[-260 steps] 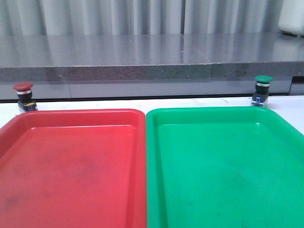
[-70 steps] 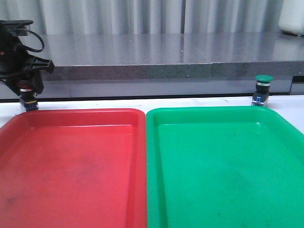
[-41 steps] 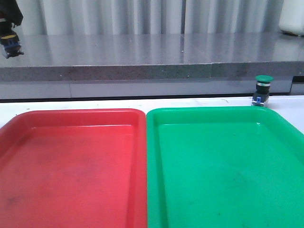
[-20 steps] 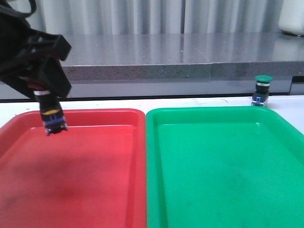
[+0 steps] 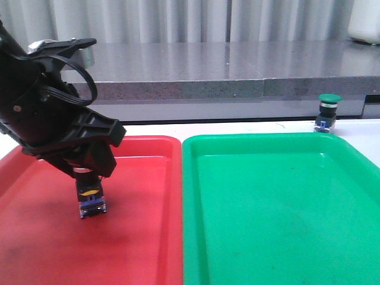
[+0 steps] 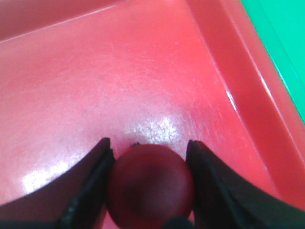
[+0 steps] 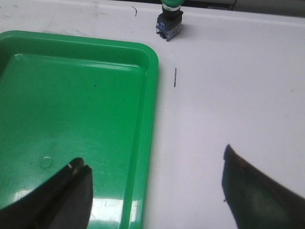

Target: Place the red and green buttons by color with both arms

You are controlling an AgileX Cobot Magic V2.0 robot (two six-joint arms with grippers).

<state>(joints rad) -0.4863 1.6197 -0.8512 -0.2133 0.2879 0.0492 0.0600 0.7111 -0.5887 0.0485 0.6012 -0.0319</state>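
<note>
My left gripper [image 5: 89, 178] is shut on the red button [image 5: 91, 199], holding it by its cap just above the floor of the red tray [image 5: 148, 237]. In the left wrist view the round red cap [image 6: 150, 185] sits clamped between both fingers [image 6: 90, 186], the gripper [image 6: 148, 150] over the tray's floor. The green button [image 5: 328, 111] stands upright on the white table behind the green tray's [image 5: 279, 225] far right corner. It also shows in the right wrist view [image 7: 170, 18]. My right gripper [image 7: 155, 167] is open and empty, over the green tray's right rim [image 7: 145, 124], well short of the green button.
The two trays lie side by side and fill most of the table. A grey stone ledge [image 5: 225, 71] runs behind them. White table surface [image 7: 238, 95] lies right of the green tray.
My left gripper has carried the red button from the tray's far left edge inward and down, close to the red tray's floor. The green button has not moved.
</note>
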